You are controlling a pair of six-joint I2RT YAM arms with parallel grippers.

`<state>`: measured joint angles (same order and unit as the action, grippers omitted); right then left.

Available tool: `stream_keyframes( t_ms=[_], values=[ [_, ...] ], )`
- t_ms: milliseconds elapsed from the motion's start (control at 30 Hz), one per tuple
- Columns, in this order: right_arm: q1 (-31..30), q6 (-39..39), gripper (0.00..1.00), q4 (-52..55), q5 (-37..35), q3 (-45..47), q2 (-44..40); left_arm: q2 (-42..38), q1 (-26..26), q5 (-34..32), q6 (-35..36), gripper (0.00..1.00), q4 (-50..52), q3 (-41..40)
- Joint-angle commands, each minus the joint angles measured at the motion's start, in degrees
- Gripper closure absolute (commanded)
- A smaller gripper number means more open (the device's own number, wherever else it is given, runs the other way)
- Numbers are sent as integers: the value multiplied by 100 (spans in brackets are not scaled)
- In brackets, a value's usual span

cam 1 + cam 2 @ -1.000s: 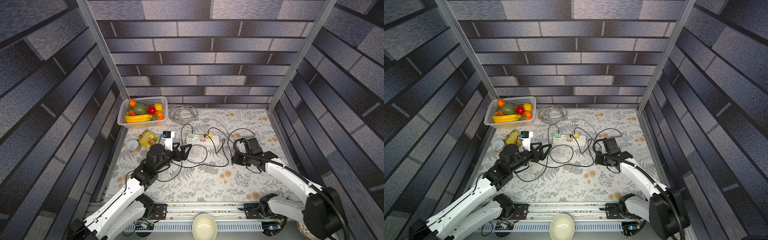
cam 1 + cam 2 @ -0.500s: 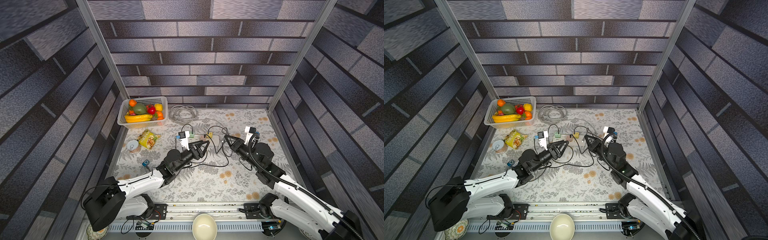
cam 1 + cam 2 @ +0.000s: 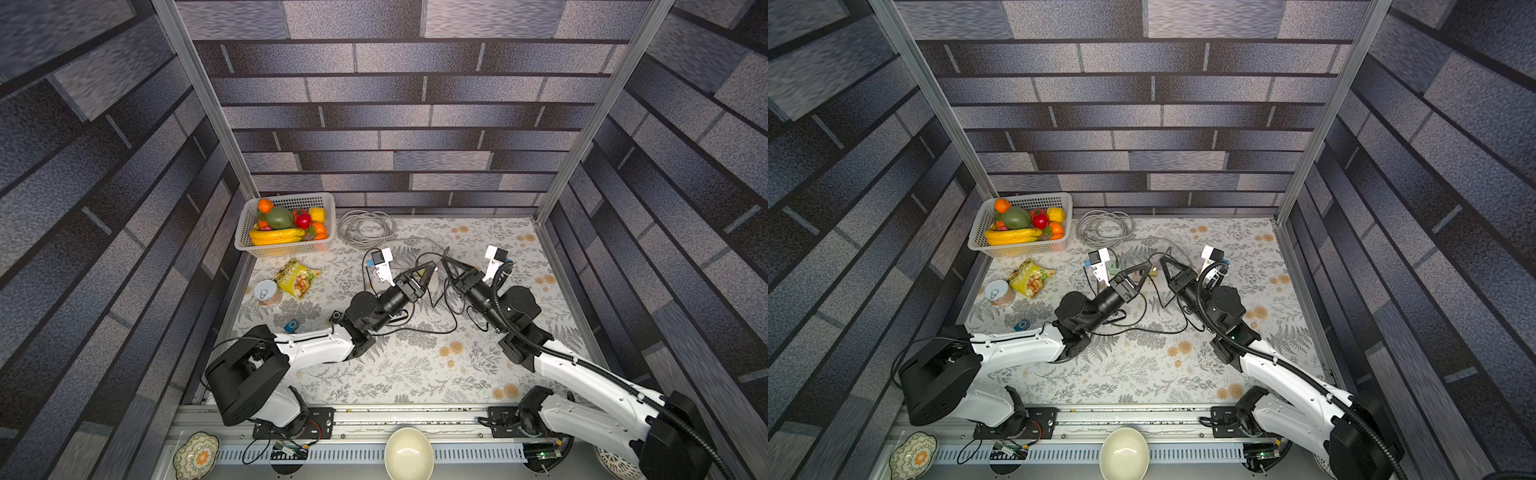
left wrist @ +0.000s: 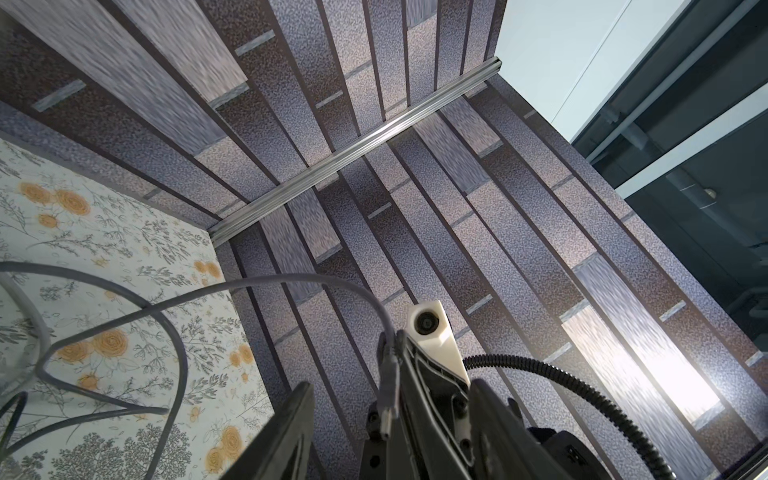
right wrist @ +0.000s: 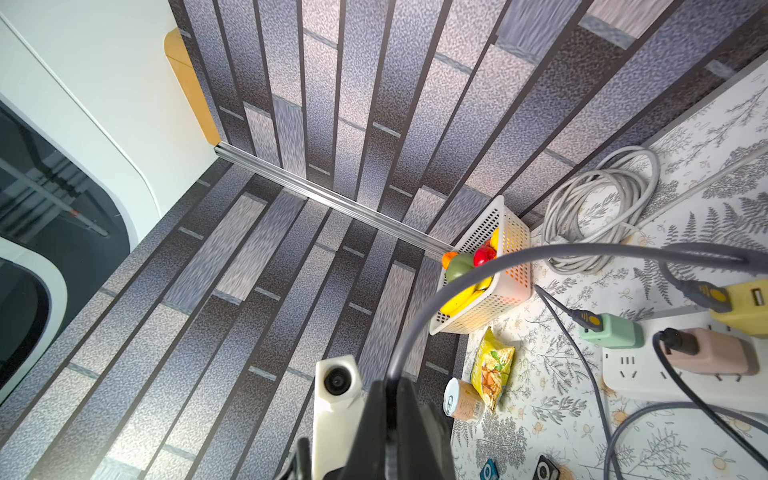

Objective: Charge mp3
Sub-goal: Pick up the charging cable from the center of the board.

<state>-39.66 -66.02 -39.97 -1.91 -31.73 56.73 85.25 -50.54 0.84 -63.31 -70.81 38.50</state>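
Observation:
A small blue mp3 lies on the floral table by my left arm, with a black one beside it. My right gripper is raised over the middle, shut on a grey cable. The cable's plug sticks out past its tip. My left gripper faces it, open, its fingers either side of the plug and apart from it. A white power strip holds green, pink and yellow chargers.
A fruit basket and a coiled grey cord stand at the back left. A snack bag and a can lie at the left. Black cables loop across the middle. A bowl sits at the front edge.
Both arms rose from the table and came together over the middle. The right brought the cable up with it. The left gripper's fingers have drawn closer together around the plug.

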Motion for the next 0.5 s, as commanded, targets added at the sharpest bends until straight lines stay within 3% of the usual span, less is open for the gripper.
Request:
stream_keyframes(
  t_ms=[0,467],
  values=[
    [-53,-65,100,-451,-120,66,-13,125,-42,47,-354,43,-380,222],
    [-79,-102,100,-585,-141,193,32,454,-105,255,-641,55,-478,464]
  ],
)
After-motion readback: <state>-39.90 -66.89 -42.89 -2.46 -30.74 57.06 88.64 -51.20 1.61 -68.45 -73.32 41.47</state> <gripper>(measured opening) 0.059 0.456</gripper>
